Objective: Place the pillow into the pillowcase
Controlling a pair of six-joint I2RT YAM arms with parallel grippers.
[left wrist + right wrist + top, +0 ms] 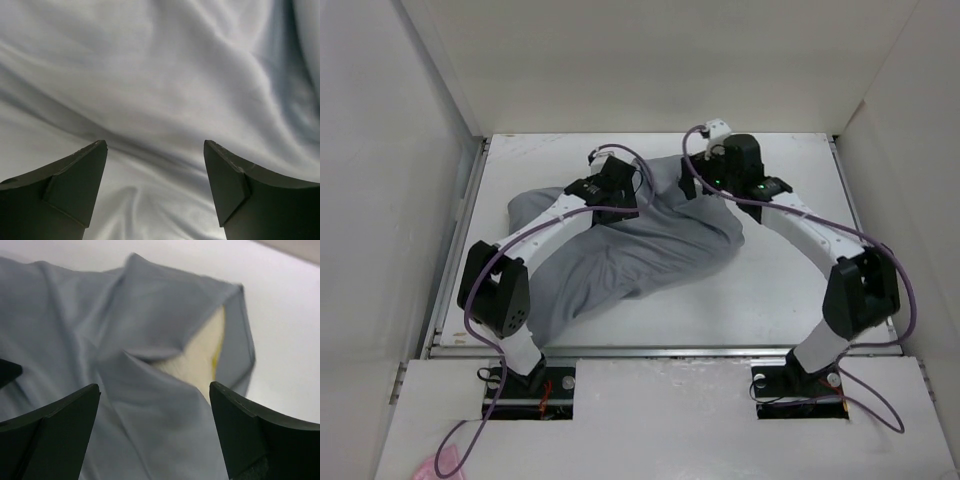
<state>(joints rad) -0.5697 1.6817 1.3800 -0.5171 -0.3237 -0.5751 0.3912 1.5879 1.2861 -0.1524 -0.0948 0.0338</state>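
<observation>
Going by the cream wedge of pillow (pixel 200 357) showing only at the mouth of the pillowcase (pixel 125 330), nearly there: probably the closing step of tucking in the last corner. Find the rest of the pillow inside the pillowcase, hidden under grey cloth. Find the pillowcase itself lying crumpled across the table (pixel 790 290).

Hovering over the mouth of the pillowcase with the right gripper (pixel 155 390), jaws wide and holding nothing. Hanging over the wrinkled middle of the pillowcase with the left gripper (pixel 155 150), jaws likewise wide and gripping nothing. Cannot tell whether touching the cloth.

To do it well:
- Pinch only the loose hem flap at the mouth of the pillowcase, beside the exposed corner, not the foam under it.
- Take a single layer of cloth and avoid catching the fold lying across the opening.
- Draw the hem over and past the yellow edge, away from the closed end of the pillowcase.
- Meanwhile hold down the body of the pillowcase with the left, to stop pillow and cloth sliding together.
- Expect foam to drag on fabric. Go slowly, and regrip rather than tug hard.
</observation>
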